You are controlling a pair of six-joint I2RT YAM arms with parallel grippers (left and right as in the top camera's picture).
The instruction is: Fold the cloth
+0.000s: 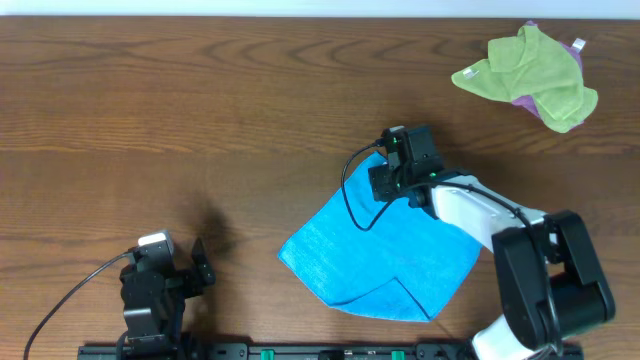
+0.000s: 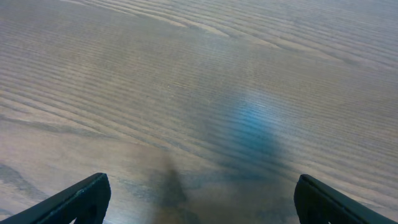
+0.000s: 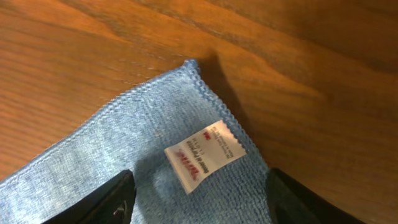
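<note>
The right gripper (image 3: 199, 193) hangs partly open and empty over a corner of the bright sky-blue, roughly square microfibre cloth (image 1: 390, 255), with the small white tag (image 3: 205, 154) lying between its fingers. A shallow close could pinch only tag or hem, and the soft corner could slip mid-fold. The left gripper (image 2: 200, 199), wide open and empty, faces bare brown wooden table (image 2: 186, 62).

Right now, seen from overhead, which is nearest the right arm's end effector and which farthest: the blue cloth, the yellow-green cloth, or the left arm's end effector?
1. Blue cloth: its far corner lies right under the right end effector.
2. Yellow-green cloth: bunched up at the far right.
3. Left end effector: low on the near left, farthest away.
</note>
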